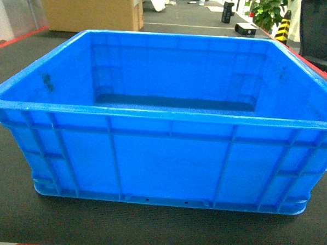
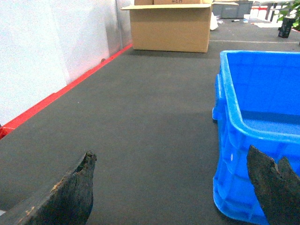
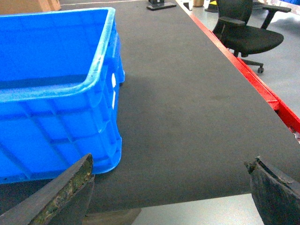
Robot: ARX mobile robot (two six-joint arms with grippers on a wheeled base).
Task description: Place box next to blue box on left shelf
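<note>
The box (image 1: 161,161), a large bright-blue ribbed plastic crate with a thick rim, stands empty on a dark mat and fills the head view. The left wrist view has its left corner (image 2: 234,154) at the right. My left gripper (image 2: 171,157) is open, its fingers wide apart, with only the mat between them; its right finger (image 2: 274,187) overlaps the crate's corner. In the right wrist view the box (image 3: 56,108) is at the left. My right gripper (image 3: 171,161) is open beside the crate's right corner, holding nothing. The left shelf and the other blue box are out of view.
The dark mat (image 1: 147,226) has a red edge strip (image 3: 262,89) on the right and another (image 2: 56,93) on the left along a white wall. A cardboard carton (image 2: 171,28) stands beyond the crate. A black office chair (image 3: 246,33) is off to the right.
</note>
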